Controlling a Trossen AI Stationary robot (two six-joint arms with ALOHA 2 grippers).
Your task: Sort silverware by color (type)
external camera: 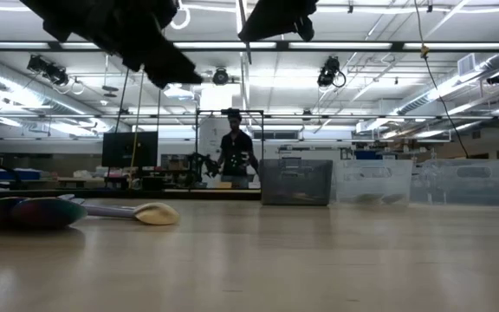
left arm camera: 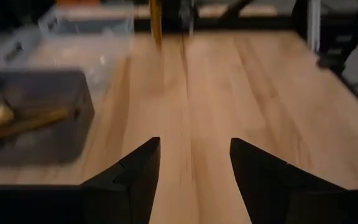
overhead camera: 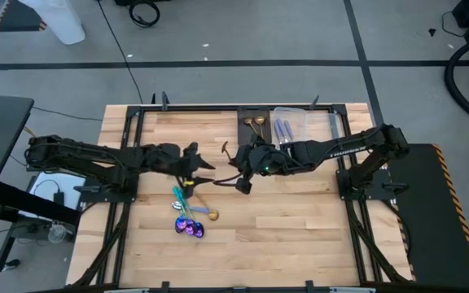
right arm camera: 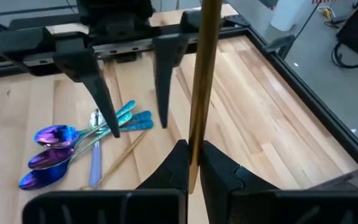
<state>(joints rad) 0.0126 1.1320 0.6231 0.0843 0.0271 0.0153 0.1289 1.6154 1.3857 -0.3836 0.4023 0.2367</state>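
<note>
A heap of silverware [overhead camera: 190,218] lies on the wooden table: purple-rainbow spoons [right arm camera: 51,149], teal pieces [right arm camera: 132,118], a silver piece [right arm camera: 95,118] and a gold stick [right arm camera: 120,155]. My left gripper [overhead camera: 202,167] hangs open above the heap's far side, nothing between its fingers [left arm camera: 129,180]. My right gripper [overhead camera: 230,163] hovers to the right of it, shut on a slim gold utensil [right arm camera: 201,81]. A dark tray [overhead camera: 255,126] at the far edge holds gold spoons [left arm camera: 17,121]. My right gripper pinches the gold utensil's slim shaft [right arm camera: 194,158] between its two fingers, close to one end. The long rest of it sticks out past the fingertips. The utensil is lifted clear of the table [external camera: 247,39].
Clear trays [overhead camera: 291,126] stand right of the dark tray along the far edge, one with bluish pieces. Bare wood lies near and right of the heap. A black frame rail [right arm camera: 291,74] borders the table. A person [external camera: 235,156] stands in the room beyond.
</note>
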